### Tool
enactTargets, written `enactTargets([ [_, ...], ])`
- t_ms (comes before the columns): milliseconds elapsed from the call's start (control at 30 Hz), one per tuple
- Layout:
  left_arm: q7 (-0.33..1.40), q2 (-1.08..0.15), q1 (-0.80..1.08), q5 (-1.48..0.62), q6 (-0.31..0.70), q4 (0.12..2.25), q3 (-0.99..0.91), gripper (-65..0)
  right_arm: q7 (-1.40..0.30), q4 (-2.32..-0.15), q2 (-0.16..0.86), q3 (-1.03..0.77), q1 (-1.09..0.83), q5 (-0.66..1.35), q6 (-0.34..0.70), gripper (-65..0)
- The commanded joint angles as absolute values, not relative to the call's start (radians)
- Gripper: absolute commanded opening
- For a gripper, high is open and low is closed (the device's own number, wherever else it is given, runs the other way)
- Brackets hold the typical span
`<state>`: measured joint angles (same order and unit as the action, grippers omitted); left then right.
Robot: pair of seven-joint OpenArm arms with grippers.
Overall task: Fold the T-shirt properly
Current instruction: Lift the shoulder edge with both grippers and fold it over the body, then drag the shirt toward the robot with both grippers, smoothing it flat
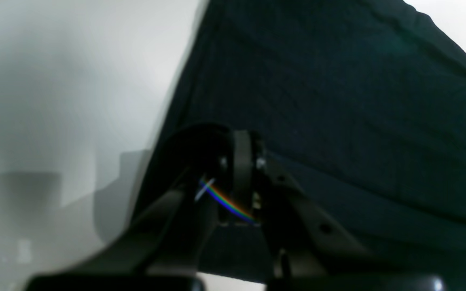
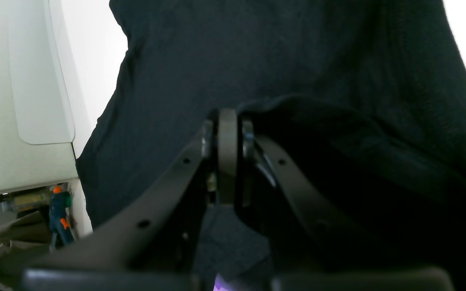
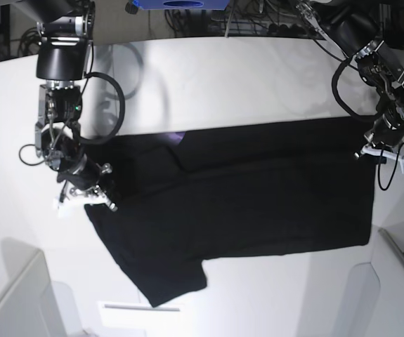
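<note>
The large plain black short-sleeved cloth T-shirt (image 3: 244, 196) lies spread across the white worktop (image 3: 223, 77), one sleeve trailing toward the near edge. Both arms seem to be mid-fold, each pinching an end of a folded-over edge across the shirt's middle: the left end effector (image 3: 372, 146) is clamped shut on cloth at the left end, and the right end effector (image 3: 89, 184) is closed on fabric at the opposite end. Both wrists angle down over the cloth. The next move probably calls for opening both grippers and letting go of the cloth.
</note>
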<state>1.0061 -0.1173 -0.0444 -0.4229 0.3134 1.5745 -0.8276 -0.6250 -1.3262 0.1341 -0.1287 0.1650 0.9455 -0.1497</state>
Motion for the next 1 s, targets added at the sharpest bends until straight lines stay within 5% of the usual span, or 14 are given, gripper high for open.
enactTargets([
  [0, 0.984, -0.133, -0.058, -0.437, 0.314, 1.589, -0.828, -65.0, -0.61, -1.342, 0.142, -0.131, 0.186, 0.961, -0.139, -65.0],
  [167, 0.984, -0.133, -0.058, -0.437, 0.314, 1.589, -0.835, -65.0, -0.61, -1.349, 0.142, -0.137, 0.18, 0.961, -0.139, -64.2],
  [333, 0.983, -0.133, -0.076, -0.443, 0.315, 1.59, -0.839, -33.1, -0.608, -1.353, 0.142, -0.139, 0.173, 0.963, -0.137, -34.7],
  [500, 0.983, -0.133, -0.09, -0.446, 0.32, 1.6, -0.84, -10.9, -0.568, -1.382, 0.142, -0.14, 0.153, 0.963, -0.137, -29.6],
  [833, 0.984, -0.13, 0.028, -0.449, 0.386, 1.696, -1.072, -8.7, -0.398, -1.719, 0.139, -0.173, -0.114, 0.963, -0.156, -29.6],
  [967, 0.984, -0.128, 0.128, -0.449, 0.513, 1.693, -1.124, -8.9, -0.397, -1.824, 0.042, -0.249, -0.263, 0.96, -0.315, -29.4],
])
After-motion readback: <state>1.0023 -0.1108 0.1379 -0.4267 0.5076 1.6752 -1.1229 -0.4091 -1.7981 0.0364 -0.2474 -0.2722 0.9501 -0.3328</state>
